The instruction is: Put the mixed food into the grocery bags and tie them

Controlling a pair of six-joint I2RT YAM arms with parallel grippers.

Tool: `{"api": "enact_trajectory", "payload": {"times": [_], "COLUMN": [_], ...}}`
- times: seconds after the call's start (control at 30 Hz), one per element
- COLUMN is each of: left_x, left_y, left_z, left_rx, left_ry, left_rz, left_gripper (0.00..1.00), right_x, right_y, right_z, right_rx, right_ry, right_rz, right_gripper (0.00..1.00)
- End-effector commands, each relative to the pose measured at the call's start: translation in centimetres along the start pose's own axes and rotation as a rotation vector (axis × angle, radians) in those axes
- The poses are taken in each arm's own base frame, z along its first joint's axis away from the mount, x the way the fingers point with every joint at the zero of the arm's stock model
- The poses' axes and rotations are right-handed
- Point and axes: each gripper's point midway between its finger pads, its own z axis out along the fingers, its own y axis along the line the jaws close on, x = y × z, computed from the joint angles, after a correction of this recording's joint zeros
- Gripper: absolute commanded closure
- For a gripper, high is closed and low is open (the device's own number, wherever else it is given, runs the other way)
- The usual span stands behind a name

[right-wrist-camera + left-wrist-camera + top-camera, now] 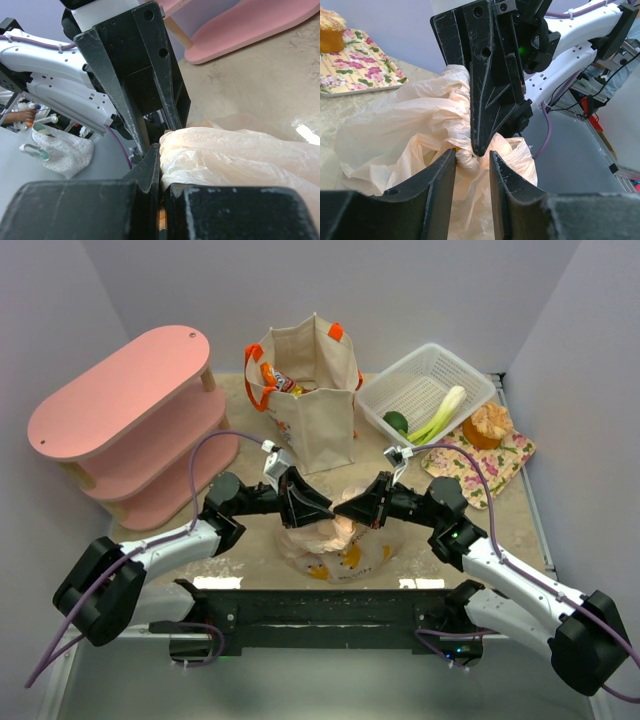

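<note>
Pale lilac walls are closing in a beige tabletop (250, 540), and from where I am standing both arms are meeting over its near middle. Lying there is the thin peach plastic bag (335, 550), its top gathered into a twisted bunch. The left arm's fingers (440, 190) are standing apart, one on either side of that bunch. The right arm's fingers (485, 100) are pressing tight together, pinching a fold of the plastic at their tips.

Farther back, the canvas tote (315, 410) is standing upright with shiny snack packets (275, 378) showing inside. To its right, the white basket (420, 380) is holding the leek (440, 412) and the green round vegetable (396, 422). Beyond it, the golden bread (488, 424) is sitting on the floral mat (500, 465). At the left, a pink shelf (130, 410) is standing against the wall.
</note>
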Motion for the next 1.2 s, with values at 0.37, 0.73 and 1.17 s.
{"api": "enact_trajectory", "payload": {"times": [0.37, 0.73, 1.17], "left_x": [-0.9, -1.2, -1.4], "left_y": [-0.8, -0.8, 0.0], "left_z": [0.3, 0.6, 0.9], "left_rx": [0.066, 0.077, 0.050], "left_ry": [-0.024, -0.034, -0.029], "left_rz": [0.034, 0.035, 0.025], "left_gripper": [1.00, 1.00, 1.00], "right_x": [-2.2, -2.8, -0.5], "right_y": [2.0, 2.5, 2.9], "right_z": [0.2, -1.2, -6.0], "right_rx": [-0.049, 0.056, 0.201], "right_ry": [-0.040, 0.003, 0.094], "right_rz": [-0.051, -0.088, -0.145], "right_gripper": [0.98, 0.35, 0.39]}}
